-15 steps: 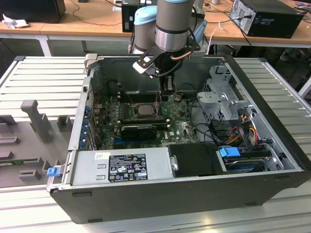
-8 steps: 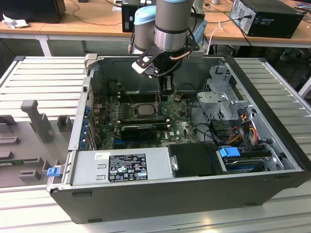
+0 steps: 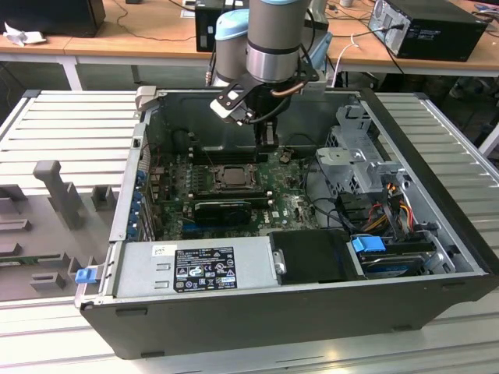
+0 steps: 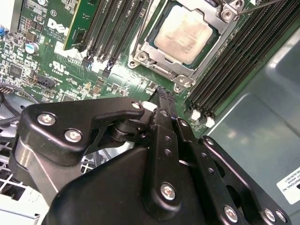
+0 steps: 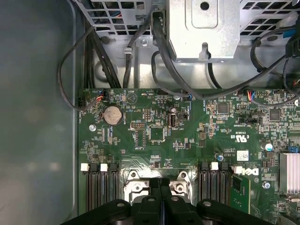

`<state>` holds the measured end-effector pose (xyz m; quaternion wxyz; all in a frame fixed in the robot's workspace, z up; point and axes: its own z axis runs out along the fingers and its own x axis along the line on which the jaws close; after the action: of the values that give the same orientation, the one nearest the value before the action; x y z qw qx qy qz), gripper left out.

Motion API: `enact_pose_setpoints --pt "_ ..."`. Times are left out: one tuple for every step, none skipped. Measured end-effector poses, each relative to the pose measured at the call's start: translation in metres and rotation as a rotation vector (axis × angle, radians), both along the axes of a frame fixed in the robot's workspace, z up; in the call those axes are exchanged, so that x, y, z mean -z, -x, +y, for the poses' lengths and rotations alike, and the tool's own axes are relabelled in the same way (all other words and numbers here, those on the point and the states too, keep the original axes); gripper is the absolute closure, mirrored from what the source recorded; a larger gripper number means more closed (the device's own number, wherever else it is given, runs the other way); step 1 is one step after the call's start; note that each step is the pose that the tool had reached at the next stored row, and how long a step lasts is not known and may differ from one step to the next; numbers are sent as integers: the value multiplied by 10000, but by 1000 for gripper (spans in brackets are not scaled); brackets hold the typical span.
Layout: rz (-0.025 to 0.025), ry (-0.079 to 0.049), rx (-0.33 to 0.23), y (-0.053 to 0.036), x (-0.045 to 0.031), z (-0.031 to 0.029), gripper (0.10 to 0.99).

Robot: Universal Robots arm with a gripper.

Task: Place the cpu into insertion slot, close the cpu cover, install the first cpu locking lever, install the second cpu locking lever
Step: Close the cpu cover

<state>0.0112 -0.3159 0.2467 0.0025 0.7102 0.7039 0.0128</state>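
Here the jaws are pinched together on nothing, the gripper [image 4: 162, 95] hanging just beside the slot [image 4: 161, 71]. The cpu [image 4: 185, 32] lies in the slot, the cover [image 4: 149, 47] down around it. Lowered off line, I'd say, the tips could gouge the board [image 5: 154, 136] beside the slot.

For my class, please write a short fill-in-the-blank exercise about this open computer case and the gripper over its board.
1. The cpu sits on a circuit board coloured ____.
2. The cpu cover framing it is silvery ____.
3. The gripper has its fingers ____, holding nothing.
4. The coin battery on the board is ____ in shape.

Missing words: green; metal; shut; round.
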Motion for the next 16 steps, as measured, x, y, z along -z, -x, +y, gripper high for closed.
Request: enact_pose_setpoints --pt "0 0 0 2 0 0 980" --pt "0 0 -1 4 0 0 980" --pt "0 0 -1 6 0 0 980" --pt "0 1 -1 7 0 0 980" --pt "0 0 -1 8 0 0 980" --pt "0 0 0 10 0 0 980" --pt "-1 0 -1 11 0 0 980" --pt "0 0 -1 11 0 0 980" --pt "0 0 0 14 0 0 980" --pt "0 0 2 17 0 0 980" --pt "0 0 0 20 0 0 980" --pt "0 -1 0 23 0 0 980" --pt "-1 0 -1 24 0 0 980" --pt "0 0 -2 27 0 0 980" --pt "0 0 -1 29 0 0 980" --pt "0 0 0 30 0 0 980"
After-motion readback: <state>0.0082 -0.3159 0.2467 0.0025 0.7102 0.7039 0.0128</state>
